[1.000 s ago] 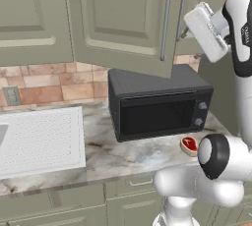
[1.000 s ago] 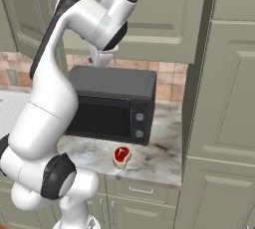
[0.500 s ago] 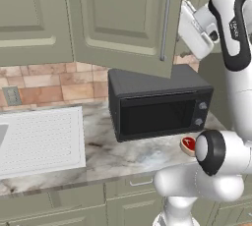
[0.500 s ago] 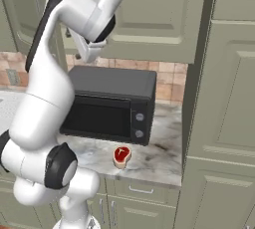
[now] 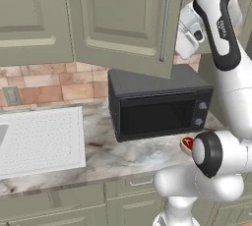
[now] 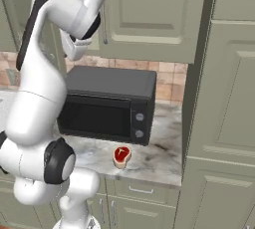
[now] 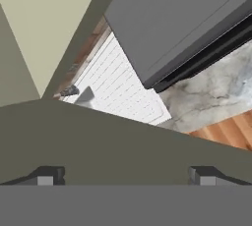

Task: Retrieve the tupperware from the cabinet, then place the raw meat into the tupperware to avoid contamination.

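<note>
Counting what lies out: one raw meat point(image 6: 121, 155) steak on the marble counter point(image 6: 159, 158), one black microwave point(image 5: 160, 103), one white ridged drainboard point(image 5: 39, 139), and one wall cabinet point(image 5: 125, 18) whose door stands swung partly outward above the microwave, two silver bar handles point(image 5: 165, 23) showing at its right edge. From the right base view the steak sits at about five o'clock of the microwave, just in front of its control panel, apart from it. One gripper point(image 7: 123, 176) is raised beside the cabinet door's handle edge, above the microwave's right end; its two fingertips point(image 7: 45, 177) stand spread as wide as they go, with nothing between them. A flat sage-green surface crosses close in front of them, but whether they touch it cannot be told.
</note>
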### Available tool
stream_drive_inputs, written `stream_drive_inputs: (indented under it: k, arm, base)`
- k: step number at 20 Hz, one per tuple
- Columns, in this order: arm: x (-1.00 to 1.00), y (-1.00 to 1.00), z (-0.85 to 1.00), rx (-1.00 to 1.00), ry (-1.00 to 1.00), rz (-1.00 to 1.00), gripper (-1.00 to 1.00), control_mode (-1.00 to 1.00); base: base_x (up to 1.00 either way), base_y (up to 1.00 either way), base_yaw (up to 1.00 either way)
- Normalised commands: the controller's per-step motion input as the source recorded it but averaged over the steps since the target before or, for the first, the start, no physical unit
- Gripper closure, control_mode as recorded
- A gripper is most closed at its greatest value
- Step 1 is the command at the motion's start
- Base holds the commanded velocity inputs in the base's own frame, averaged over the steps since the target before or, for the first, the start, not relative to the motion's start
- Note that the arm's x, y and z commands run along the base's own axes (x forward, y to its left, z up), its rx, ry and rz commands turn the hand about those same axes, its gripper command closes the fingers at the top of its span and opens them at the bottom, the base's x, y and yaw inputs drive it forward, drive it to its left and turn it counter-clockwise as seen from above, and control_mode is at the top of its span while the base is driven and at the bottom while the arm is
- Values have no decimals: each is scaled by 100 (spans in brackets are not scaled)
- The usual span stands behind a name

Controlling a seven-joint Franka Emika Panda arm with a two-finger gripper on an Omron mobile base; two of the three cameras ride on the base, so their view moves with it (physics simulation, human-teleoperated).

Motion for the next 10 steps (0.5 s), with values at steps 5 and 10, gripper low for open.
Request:
stream_drive_inputs:
  k: [5, 10]
  arm:
    - [-34, 55, 0, 0, 0, 6, -100, -100]
    - [-48, 66, 0, 1, 0, 2, -100, -100]
  base:
    - [0, 0, 0]
    - [0, 0, 0]
